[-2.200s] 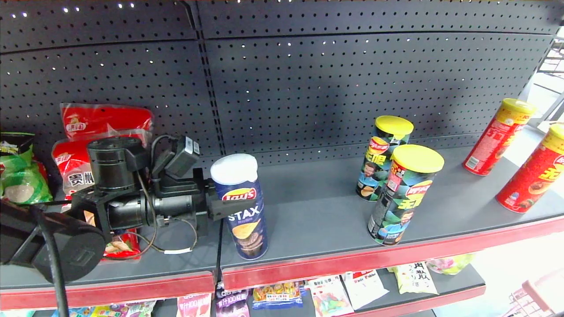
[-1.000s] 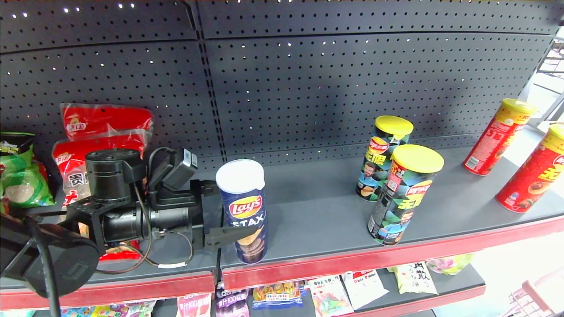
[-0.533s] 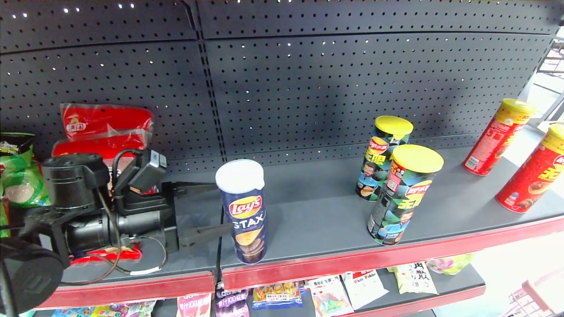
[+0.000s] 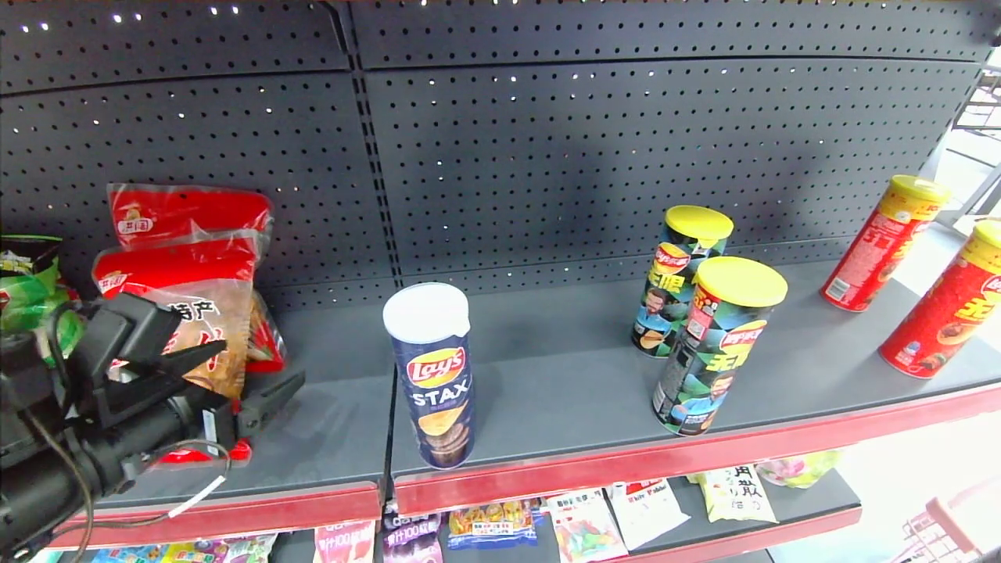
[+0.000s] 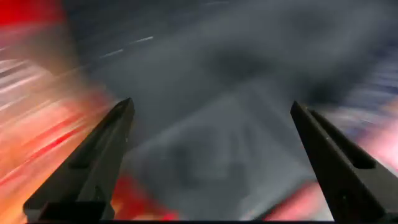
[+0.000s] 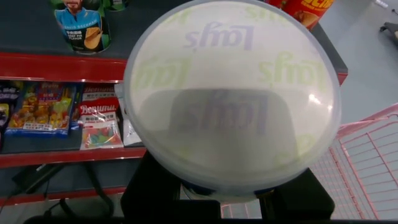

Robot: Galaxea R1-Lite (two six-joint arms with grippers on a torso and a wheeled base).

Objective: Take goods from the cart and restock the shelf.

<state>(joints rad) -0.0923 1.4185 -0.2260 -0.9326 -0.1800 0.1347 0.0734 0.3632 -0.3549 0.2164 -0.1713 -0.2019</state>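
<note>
1. Blue chip canister (image 4: 432, 375) stands upright on the matte grey metal shelf (image 4: 563, 391), close to its red front strip (image 4: 665, 461). It is a tall cylinder with a glossy printed wall and a flat white plastic lid.
2. The left gripper (image 4: 262, 361) hangs low over the shelf to the canister's left, apart from it. Its two black, tapered fingers (image 5: 93, 168) are spread wide with nothing between them.
3. Just behind that gripper, red snack bags (image 4: 188, 227) of crinkled film lean against the back panel. A green bag (image 4: 31, 293) sits beside them.
4. The right gripper (image 6: 227, 199) carries a second canister (image 6: 230, 93), seen end-on as a round translucent lid with a raised rim. The lid hides the fingers clamped on the tube below it. This canister is held off the shelf, beside the pink wire cart (image 6: 367, 168).
5. To the blue canister's right stand two green-printed canisters (image 4: 719, 344) with yellow lids, one behind the other. Two red canisters (image 4: 884, 242), also yellow-lidded, stand further right.
6. The back panel (image 4: 586, 156) is dark perforated sheet steel with evenly spaced round holes.
7. Flat, shiny packets (image 4: 586, 524) lie along the lower shelf.
</note>
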